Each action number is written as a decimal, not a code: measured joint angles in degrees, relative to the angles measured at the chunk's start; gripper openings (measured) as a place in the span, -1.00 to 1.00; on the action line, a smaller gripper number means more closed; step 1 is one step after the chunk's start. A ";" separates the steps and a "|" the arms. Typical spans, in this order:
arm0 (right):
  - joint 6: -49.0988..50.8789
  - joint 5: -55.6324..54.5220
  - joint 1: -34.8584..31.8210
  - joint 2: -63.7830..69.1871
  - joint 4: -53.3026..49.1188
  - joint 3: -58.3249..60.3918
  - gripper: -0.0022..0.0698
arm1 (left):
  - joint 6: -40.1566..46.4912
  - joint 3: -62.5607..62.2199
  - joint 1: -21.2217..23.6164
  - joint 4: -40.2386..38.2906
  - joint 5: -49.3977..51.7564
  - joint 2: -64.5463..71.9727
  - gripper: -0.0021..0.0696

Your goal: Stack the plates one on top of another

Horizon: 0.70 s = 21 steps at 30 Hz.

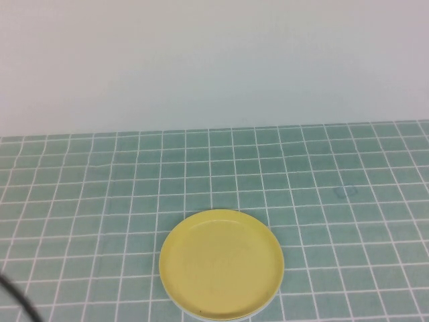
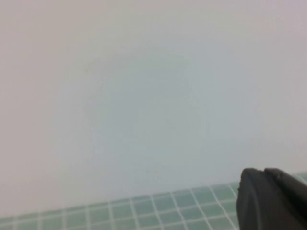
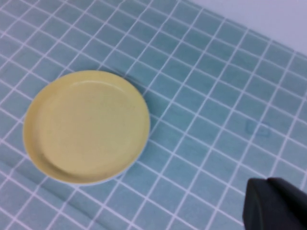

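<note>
Green tiled tabletop (image 1: 335, 201) with white grid lines runs back to a plain pale wall (image 1: 214, 60). Near the front edge of the high view, about the middle, sits a round shallow yellow plastic plate (image 1: 221, 263) with a low raised rim; a thin white edge (image 1: 201, 313) peeks out under its near rim, so it lies on top of at least one other plate, though how many are beneath cannot be told. A dark cable (image 1: 17, 298) crosses the near left corner. Neither arm shows in the high view. The left gripper (image 2: 271, 199) is closed on nothing, raised and facing the wall beyond the table's far edge. The right gripper (image 3: 276, 203) is also closed and empty, held above the tiles well apart from the yellow plate (image 3: 86, 125)
</note>
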 joint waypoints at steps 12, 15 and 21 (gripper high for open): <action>0.00 2.82 0.00 -0.18 -2.97 0.37 -0.93 | -0.81 17.61 0.59 -3.06 -0.13 -14.42 -0.94; -0.12 2.54 0.00 0.04 -4.13 0.51 -0.93 | -0.81 21.98 0.59 -3.49 -0.61 -14.31 -0.94; -0.50 0.38 0.00 0.04 -13.13 0.51 -0.94 | -0.19 30.99 0.59 0.45 -4.34 -14.31 -0.94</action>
